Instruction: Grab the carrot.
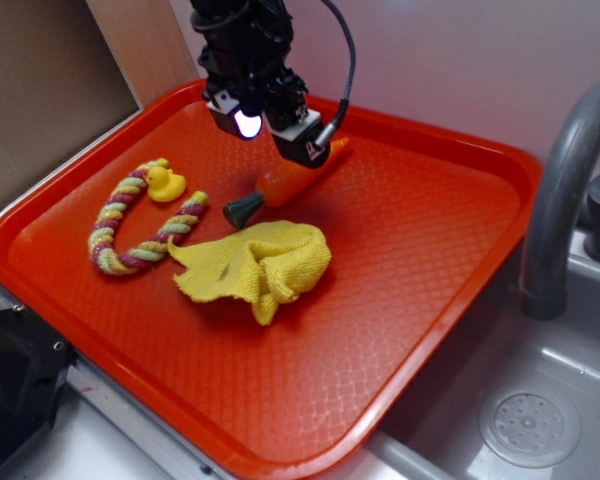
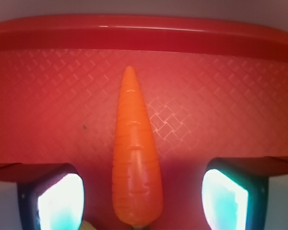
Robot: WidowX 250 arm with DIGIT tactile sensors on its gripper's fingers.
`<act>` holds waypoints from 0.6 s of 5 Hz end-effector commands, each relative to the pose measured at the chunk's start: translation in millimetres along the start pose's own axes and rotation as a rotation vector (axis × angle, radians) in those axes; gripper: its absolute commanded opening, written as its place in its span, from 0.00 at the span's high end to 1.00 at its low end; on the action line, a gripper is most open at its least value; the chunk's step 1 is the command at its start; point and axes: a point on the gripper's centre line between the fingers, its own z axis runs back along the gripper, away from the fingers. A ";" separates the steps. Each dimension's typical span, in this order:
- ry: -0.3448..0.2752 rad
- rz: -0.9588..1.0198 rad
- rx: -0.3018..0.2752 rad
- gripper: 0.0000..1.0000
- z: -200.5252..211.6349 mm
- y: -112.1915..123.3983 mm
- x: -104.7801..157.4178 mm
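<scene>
The orange toy carrot [image 1: 288, 180] lies on the red tray [image 1: 430, 240], its dark green cap pointing to the front left and its tip to the back right. My gripper [image 1: 270, 125] hangs right over the carrot's middle and hides part of it. In the wrist view the carrot [image 2: 134, 158] lies lengthwise between my two fingers [image 2: 57, 201], tip pointing away. The gripper [image 2: 141, 203] is open, with a clear gap on each side of the carrot. It is not touching the carrot.
A yellow cloth [image 1: 260, 262] lies crumpled just in front of the carrot. A small yellow duck [image 1: 164, 183] and a curved striped rope toy [image 1: 130, 225] lie at the tray's left. A grey faucet [image 1: 565, 190] and sink [image 1: 530, 420] are at the right. The tray's back rim [image 2: 144, 31] is ahead.
</scene>
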 end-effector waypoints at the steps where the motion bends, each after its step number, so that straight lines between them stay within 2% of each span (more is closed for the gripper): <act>1: 0.012 -0.071 0.011 0.00 -9.9 -6.4 -5.4; 3: 0.043 -0.065 0.050 0.00 -22.2 -4.2 -4.8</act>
